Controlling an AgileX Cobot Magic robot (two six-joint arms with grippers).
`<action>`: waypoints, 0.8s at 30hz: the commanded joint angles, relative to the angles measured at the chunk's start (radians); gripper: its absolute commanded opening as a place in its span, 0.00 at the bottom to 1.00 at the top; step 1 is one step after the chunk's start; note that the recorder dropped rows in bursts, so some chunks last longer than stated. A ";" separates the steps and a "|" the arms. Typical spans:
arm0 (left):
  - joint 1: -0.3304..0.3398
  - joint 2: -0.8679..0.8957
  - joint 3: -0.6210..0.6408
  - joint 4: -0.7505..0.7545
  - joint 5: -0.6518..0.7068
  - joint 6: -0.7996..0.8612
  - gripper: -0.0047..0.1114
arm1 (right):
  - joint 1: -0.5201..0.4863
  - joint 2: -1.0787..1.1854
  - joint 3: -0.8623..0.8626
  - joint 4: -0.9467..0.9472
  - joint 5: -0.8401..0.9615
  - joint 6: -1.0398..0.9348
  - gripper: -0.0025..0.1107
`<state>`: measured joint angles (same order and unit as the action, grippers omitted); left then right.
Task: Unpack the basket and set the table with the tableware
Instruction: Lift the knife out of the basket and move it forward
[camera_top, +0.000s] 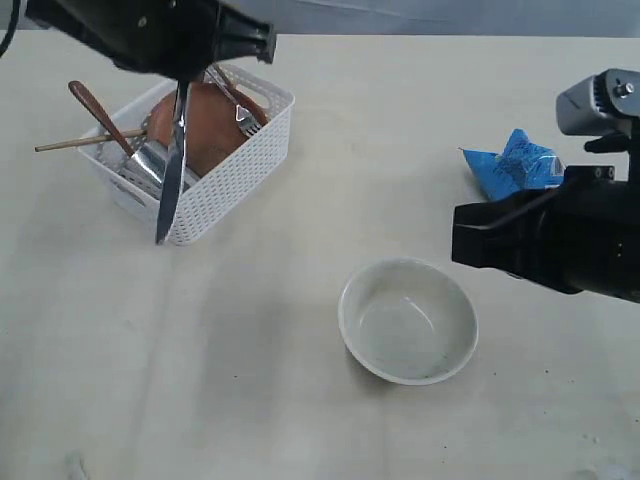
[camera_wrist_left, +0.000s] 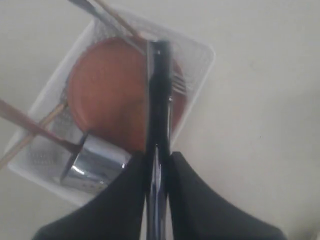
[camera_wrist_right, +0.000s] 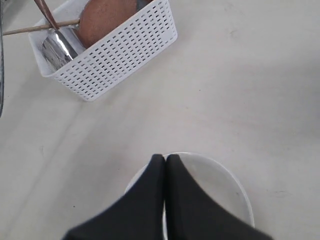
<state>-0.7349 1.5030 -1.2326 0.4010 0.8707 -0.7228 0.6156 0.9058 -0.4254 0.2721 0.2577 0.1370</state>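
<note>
left gripper (camera_wrist_left: 157, 161) clamped on knife (camera_top: 172, 188), blade hanging down over basket (camera_top: 240, 170) near wall | right gripper (camera_wrist_right: 165, 160) closed, near bowl (camera_top: 408, 320) on table (camera_top: 200, 380)

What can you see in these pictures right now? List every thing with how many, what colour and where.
basket: one, white, on the table, left in the exterior view
plate: one, brown, inside the basket
cup: one, steel, inside the basket
fork: one, steel, inside the basket
spoon: one, reddish-brown, leaning out of the basket
chopsticks: two, pale wood, poking out of the basket
knife: one, steel, hanging over the basket
bowl: one, off-white, empty, on the table
packet: one, blue, on the table
table: one, cream
left claw: black, shut on the knife
right claw: black, shut, empty, above the bowl
</note>
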 joint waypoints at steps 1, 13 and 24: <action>-0.042 -0.076 0.115 0.001 -0.011 -0.025 0.04 | 0.002 -0.006 -0.005 -0.012 -0.004 0.003 0.02; -0.240 -0.056 0.207 -0.080 0.054 -0.082 0.04 | 0.002 -0.006 -0.005 -0.049 -0.047 0.003 0.02; -0.240 0.079 0.207 -0.148 -0.020 -0.126 0.04 | 0.002 -0.006 -0.005 -0.049 -0.043 0.003 0.02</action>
<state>-0.9674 1.5593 -1.0282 0.2686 0.8671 -0.8354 0.6156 0.9058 -0.4254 0.2383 0.2208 0.1386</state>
